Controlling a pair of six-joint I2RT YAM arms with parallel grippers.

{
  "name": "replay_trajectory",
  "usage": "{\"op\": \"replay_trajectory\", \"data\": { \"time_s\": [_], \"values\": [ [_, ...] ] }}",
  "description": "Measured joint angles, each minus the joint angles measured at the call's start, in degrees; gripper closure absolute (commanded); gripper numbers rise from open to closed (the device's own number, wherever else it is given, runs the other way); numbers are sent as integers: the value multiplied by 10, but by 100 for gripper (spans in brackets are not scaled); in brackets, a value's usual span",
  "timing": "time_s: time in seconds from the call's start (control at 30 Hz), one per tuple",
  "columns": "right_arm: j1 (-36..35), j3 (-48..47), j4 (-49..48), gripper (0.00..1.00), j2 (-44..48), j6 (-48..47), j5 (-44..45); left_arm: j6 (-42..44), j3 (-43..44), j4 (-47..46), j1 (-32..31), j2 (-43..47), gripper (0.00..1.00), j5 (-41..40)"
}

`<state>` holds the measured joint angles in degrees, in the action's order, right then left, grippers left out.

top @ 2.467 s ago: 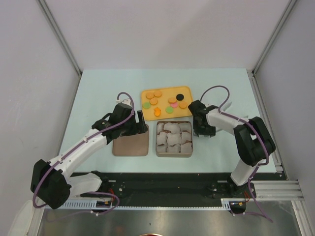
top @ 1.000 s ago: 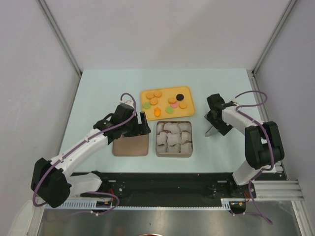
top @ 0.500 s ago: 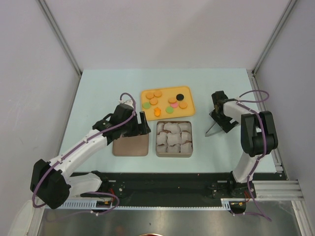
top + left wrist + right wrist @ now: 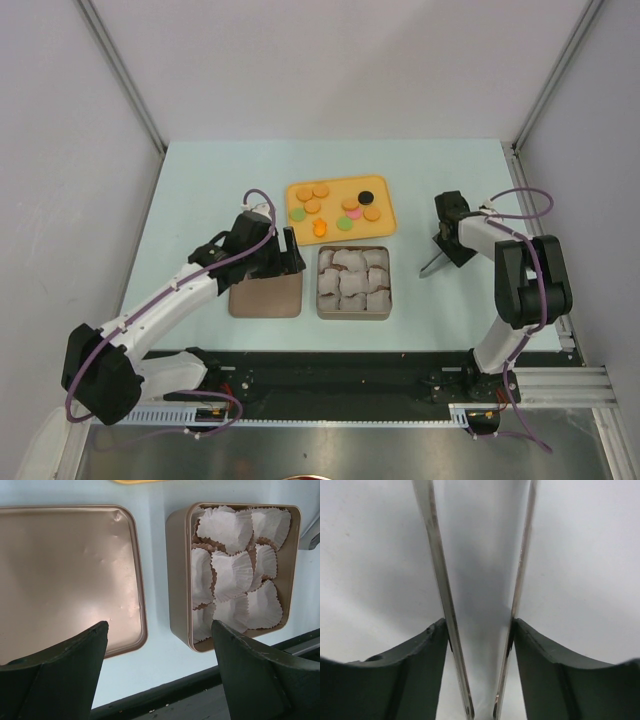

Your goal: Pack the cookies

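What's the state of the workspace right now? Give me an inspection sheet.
Surface: pale green table, no spills seen.
Job's things: cookies all on the yellow tray; tin holds only paper cups; lid lies beside it.
Clutter: nothing seen.
Grippers: left gripper open above lid and tin; right gripper closing on the tongs.
Cables: purple cables loop off both arms.
Surroundings: plain grey walls.

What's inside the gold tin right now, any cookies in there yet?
Crumpled white paper cups fill the tin, and no cookie shows in them; the cookies lie on the yellow tray. The tin's floor and anything beneath the cups are covered.
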<state>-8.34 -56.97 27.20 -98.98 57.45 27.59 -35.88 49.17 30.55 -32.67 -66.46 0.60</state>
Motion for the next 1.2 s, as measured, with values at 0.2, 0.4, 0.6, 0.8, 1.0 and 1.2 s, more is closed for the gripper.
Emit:
{"op": "replay_trajectory", "data": {
  "time_s": [0.2, 0.4, 0.6, 0.8, 1.0, 1.2],
  "values": [
    [3, 3, -18, 66, 0, -6, -3, 0, 0, 0, 0, 0, 11, 0],
    [-12, 14, -17, 75, 20, -17, -18, 0, 0, 0, 0, 0, 12, 0],
    [-50, -2, 58, 75, 81, -65, -14, 0, 0, 0, 0, 0, 12, 0],
    [-79, -46, 94, 100, 198, -142, -9, 0, 0, 0, 0, 0, 12, 0],
    [-100, -58, 97, 100, 274, -210, -64, 0, 0, 0, -2, -3, 12, -2],
    [-173, -67, 103, 100, 276, -271, -121, 3, -8, -9, -7, -2, 12, 1]
  ]
}}
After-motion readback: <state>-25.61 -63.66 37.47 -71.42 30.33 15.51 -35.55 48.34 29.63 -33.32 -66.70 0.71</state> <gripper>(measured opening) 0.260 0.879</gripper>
